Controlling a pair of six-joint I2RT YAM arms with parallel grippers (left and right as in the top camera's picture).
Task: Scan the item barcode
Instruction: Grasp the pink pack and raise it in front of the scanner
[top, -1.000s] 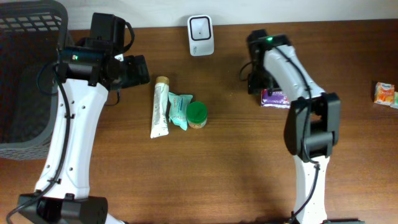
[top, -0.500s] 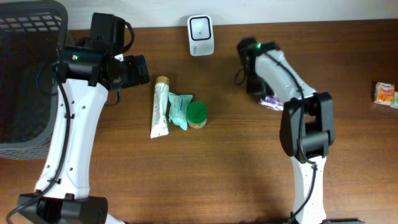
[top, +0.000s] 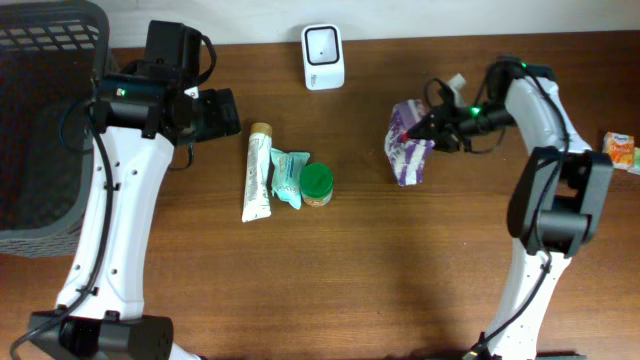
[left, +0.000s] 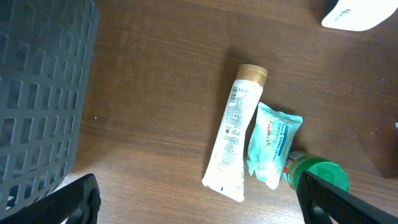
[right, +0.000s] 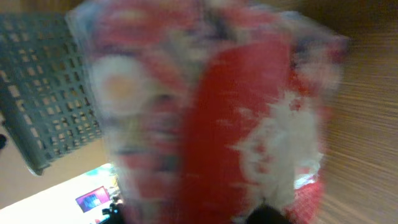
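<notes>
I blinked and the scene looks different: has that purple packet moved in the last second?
Yes. The purple packet, held by the right gripper, has shifted left, closer to the white scanner.

Soft, even light, faint shadows on the table (top: 350, 280) — right wrist view's packet (right: 205, 112) heavily blurred.
</notes>
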